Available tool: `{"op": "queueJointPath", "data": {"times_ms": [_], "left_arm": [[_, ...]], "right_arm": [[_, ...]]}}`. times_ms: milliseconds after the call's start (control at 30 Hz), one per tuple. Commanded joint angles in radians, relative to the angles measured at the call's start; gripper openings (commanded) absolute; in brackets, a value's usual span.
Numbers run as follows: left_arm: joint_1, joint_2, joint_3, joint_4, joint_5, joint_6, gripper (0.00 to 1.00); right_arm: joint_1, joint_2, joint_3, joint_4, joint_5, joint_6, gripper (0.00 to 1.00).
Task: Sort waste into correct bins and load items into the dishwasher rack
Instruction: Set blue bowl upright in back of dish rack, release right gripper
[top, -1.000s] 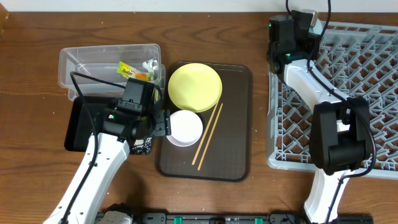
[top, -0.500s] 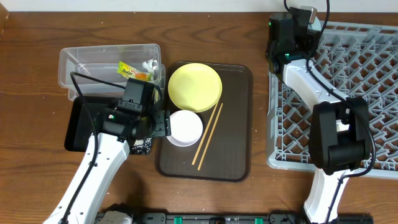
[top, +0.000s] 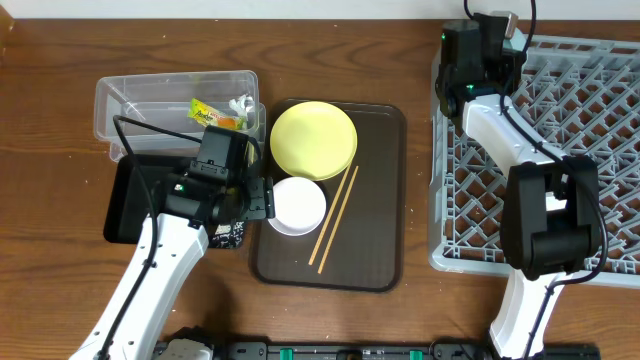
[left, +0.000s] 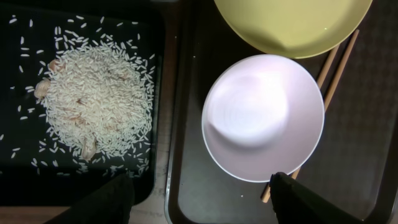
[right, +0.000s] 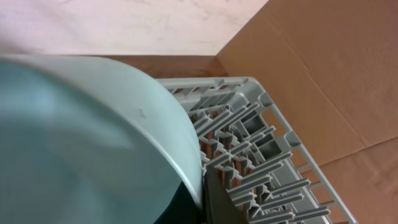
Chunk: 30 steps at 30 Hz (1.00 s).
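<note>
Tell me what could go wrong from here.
The right pincer holds the blue bowl by its rim over the rack corner; released tilted, it may snag on the pegs or tip out.
The open left pincer hovers beside the white bowl, one finger by the black tray of rice; lowering may clip the tray or drag the chopsticks.

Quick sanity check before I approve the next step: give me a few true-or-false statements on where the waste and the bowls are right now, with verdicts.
1. The rice sits in the black tray. True.
2. The snack wrapper lies on the serving tray. False: it is in the clear tub.
3. The white bowl is in the dishwasher rack. False: it is on the serving tray, next to the yellow plate.
4. The right gripper holds the light blue bowl at a corner of the dishwasher rack. True.
</note>
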<state>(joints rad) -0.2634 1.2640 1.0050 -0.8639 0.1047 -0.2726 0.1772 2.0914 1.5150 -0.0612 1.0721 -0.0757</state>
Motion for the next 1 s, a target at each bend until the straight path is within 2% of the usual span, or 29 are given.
{"op": "queueJointPath", "data": {"times_ms": [0, 367, 533, 700, 800, 900, 967], "left_arm": [[0.003, -0.003, 0.007, -0.003, -0.008, -0.002, 0.73], [0.003, -0.003, 0.007, -0.003, -0.008, -0.002, 0.73], [0.003, -0.003, 0.007, -0.003, -0.008, -0.002, 0.73], [0.003, -0.003, 0.007, -0.003, -0.008, -0.002, 0.73], [0.003, -0.003, 0.007, -0.003, -0.008, -0.002, 0.73], [0.003, -0.003, 0.007, -0.003, -0.008, -0.002, 0.73], [0.003, -0.003, 0.007, -0.003, -0.008, -0.002, 0.73]], "right_arm": [[0.006, -0.004, -0.006, -0.045, 0.023, 0.045, 0.01], [0.064, -0.007, -0.006, -0.217, 0.024, 0.100, 0.01], [0.072, -0.037, -0.006, -0.403, 0.014, 0.272, 0.01], [0.072, -0.107, -0.006, -0.614, -0.167, 0.445, 0.01], [0.073, -0.151, -0.006, -0.682, -0.289, 0.465, 0.02], [0.073, -0.187, -0.006, -0.727, -0.410, 0.464, 0.20], [0.073, -0.196, -0.006, -0.747, -0.450, 0.464, 0.24]]}}
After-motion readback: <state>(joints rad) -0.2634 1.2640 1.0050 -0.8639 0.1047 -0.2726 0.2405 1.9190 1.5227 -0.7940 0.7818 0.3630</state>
